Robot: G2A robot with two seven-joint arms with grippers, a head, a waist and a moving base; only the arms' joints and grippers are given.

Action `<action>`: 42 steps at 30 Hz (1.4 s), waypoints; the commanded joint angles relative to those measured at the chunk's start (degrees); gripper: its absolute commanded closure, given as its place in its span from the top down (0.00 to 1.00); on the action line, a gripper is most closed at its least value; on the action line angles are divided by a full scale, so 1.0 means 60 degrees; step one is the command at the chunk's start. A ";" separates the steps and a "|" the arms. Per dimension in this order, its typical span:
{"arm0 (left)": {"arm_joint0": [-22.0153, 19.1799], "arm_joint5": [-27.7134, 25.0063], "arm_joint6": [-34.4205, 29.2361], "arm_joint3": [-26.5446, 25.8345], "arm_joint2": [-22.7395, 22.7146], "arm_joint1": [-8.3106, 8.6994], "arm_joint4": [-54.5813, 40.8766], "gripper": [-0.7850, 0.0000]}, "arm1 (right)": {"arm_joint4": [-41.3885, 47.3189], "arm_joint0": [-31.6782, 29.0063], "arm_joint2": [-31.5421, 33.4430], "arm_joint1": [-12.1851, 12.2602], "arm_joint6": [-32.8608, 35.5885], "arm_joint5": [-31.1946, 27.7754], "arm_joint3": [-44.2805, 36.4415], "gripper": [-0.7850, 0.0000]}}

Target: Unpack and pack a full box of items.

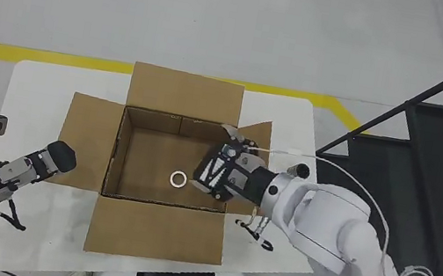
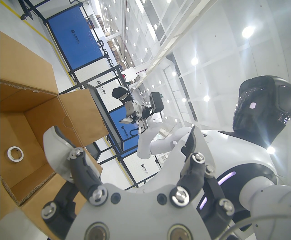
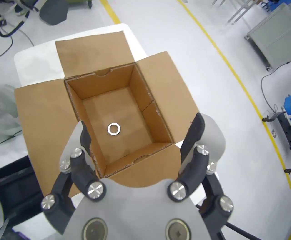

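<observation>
At the near left corner of the white table (image 1: 43, 89), the left gripper (image 1: 52, 160) is held up above the table and outside the cardboard box (image 1: 185, 91), just beside the box's left flap; whether it touches the flap cannot be told. In the left wrist view, the left gripper (image 2: 122, 134) has its jaws spread wide with nothing between them, and it points past the box from above the rim. The box stands in the middle of the table with all four flaps folded outward: the near flap lies toward the table's near edge and the far flap reaches its far edge. The right gripper (image 1: 214, 171) hangs above the box's right wall, over the opening, and points down into it. In the right wrist view, the right gripper (image 3: 139, 123) also has its jaws spread apart and holds nothing, and the open box (image 3: 91, 53) sits on the table (image 3: 34, 54) below it. A small white tape roll (image 1: 178, 180) lies flat on the box's floor, a little nearer the near wall than the far one, well apart from both grippers. The same tape roll (image 3: 114, 129) shows between the right gripper's spread fingers (image 3: 195, 127), far below them, and it appears again on the box floor in the left wrist view (image 2: 15, 154). Beyond the table's far edge, a yellow line (image 1: 56, 61) runs across the pale floor, and a black metal rack (image 1: 442, 150) stands off the table's right side.
</observation>
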 commanded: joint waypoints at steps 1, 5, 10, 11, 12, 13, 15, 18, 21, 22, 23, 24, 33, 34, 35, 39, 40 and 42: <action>0.0000 0.0000 0.0000 0.0000 0.0000 0.0000 0.0000 1.00 | 0.0327 0.0870 -0.0861 -0.0135 0.1367 0.0640 0.0347 1.00; 0.0000 0.0000 0.0000 0.0000 0.0000 0.0000 0.0000 1.00 | 0.0898 0.2384 -0.2076 -0.0469 0.2773 0.1663 0.1691 1.00; 0.0000 0.0000 0.0000 0.0000 0.0000 0.0000 0.0000 1.00 | 0.0947 0.3891 -0.3334 -0.0923 0.3575 0.2648 0.3361 1.00; 0.0000 0.0000 0.0000 0.0000 0.0000 0.0000 0.0000 1.00 | 0.0911 0.4113 -0.3530 -0.1006 0.3702 0.2828 0.3706 1.00; 0.0000 0.0000 0.0000 0.0000 0.0000 0.0000 0.0000 1.00 | 0.0893 0.4331 -0.3720 -0.1091 0.3807 0.2959 0.4011 1.00; 0.0000 0.0000 0.0000 0.0000 0.0000 0.0000 0.0000 1.00 | 0.0916 0.4529 -0.3873 -0.1175 0.3814 0.3071 0.4286 1.00; 0.0000 0.0000 0.0000 0.0000 0.0000 0.0000 0.0000 1.00 | 0.0906 0.4877 -0.4160 -0.1326 0.3978 0.3239 0.4876 1.00; 0.0000 0.0000 0.0000 0.0000 0.0000 0.0000 0.0000 1.00 | 0.1003 0.5227 -0.4513 -0.1517 0.4151 0.3302 0.5555 1.00; 0.0000 0.0000 0.0000 0.0000 0.0000 0.0000 0.0000 1.00 | 0.1015 0.5329 -0.4636 -0.1587 0.4209 0.3335 0.5768 1.00; 0.0000 0.0000 0.0000 0.0000 0.0000 0.0000 0.0000 1.00 | 0.1015 0.5329 -0.4636 -0.1587 0.4209 0.3335 0.5768 1.00; 0.0000 0.0000 0.0000 0.0000 0.0000 0.0000 0.0000 1.00 | 0.1015 0.5329 -0.4636 -0.1587 0.4209 0.3335 0.5768 1.00; 0.0000 0.0000 0.0000 0.0000 0.0000 0.0000 0.0000 1.00 | 0.1015 0.5329 -0.4636 -0.1587 0.4209 0.3335 0.5768 1.00; 0.0000 0.0000 0.0000 0.0000 0.0000 0.0000 0.0000 1.00 | 0.1015 0.5329 -0.4636 -0.1587 0.4209 0.3335 0.5768 1.00; 0.0000 0.0000 0.0000 0.0000 0.0000 0.0000 0.0000 1.00 | 0.1015 0.5329 -0.4636 -0.1587 0.4209 0.3335 0.5768 1.00; 0.0000 0.0000 0.0000 0.0000 0.0000 0.0000 0.0000 1.00 | 0.1015 0.5329 -0.4636 -0.1587 0.4209 0.3335 0.5768 1.00; 0.0000 0.0000 0.0000 0.0000 0.0000 0.0000 0.0000 1.00 | 0.1015 0.5329 -0.4636 -0.1587 0.4209 0.3335 0.5768 1.00; 0.0000 0.0000 0.0000 0.0000 0.0000 0.0000 0.0000 1.00 | 0.1015 0.5329 -0.4636 -0.1587 0.4209 0.3335 0.5768 1.00; 0.0000 0.0000 0.0000 0.0000 0.0000 0.0000 0.0000 1.00 | 0.0984 0.5220 -0.4705 -0.1582 0.4128 0.3196 0.5945 1.00</action>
